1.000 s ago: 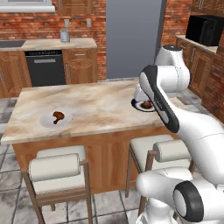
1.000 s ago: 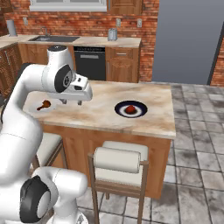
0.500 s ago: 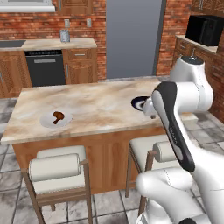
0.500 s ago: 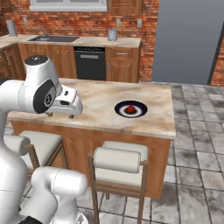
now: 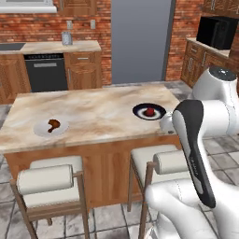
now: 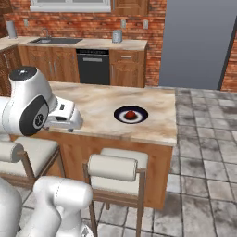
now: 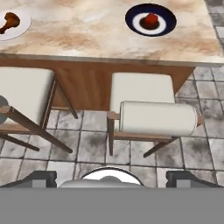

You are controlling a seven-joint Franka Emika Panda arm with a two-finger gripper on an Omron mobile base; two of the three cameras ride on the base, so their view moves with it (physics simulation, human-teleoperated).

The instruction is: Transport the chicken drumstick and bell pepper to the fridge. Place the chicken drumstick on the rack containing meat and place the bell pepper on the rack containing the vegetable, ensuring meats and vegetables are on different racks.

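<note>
The chicken drumstick [image 5: 53, 124] lies on a white plate [image 5: 43, 130] at the left of the island counter and shows at the top left of the hand view [image 7: 8, 21]. The red bell pepper [image 5: 149, 112] sits on a dark plate [image 5: 139, 111] near the island's right end [image 6: 131, 114] [image 7: 151, 19]. My gripper [image 7: 113, 179] hangs above the stools at the island's near edge, apart from both foods. Its jaws are open and wide apart with nothing between them. The grey fridge [image 5: 140, 42] stands shut at the back, so both racks are hidden.
Two white-cushioned stools [image 7: 151, 116] [image 5: 46, 179] stand against the island's near side, below my hand. A black dishwasher [image 5: 45, 72] and wooden cabinets line the back wall. A microwave [image 5: 218, 31] sits at the right. Tiled floor lies open right of the island [image 6: 203, 152].
The arm has folded back, drawing the hand from over the counter to its near edge. The jaws have opened wider. Both foods stay on their plates.
</note>
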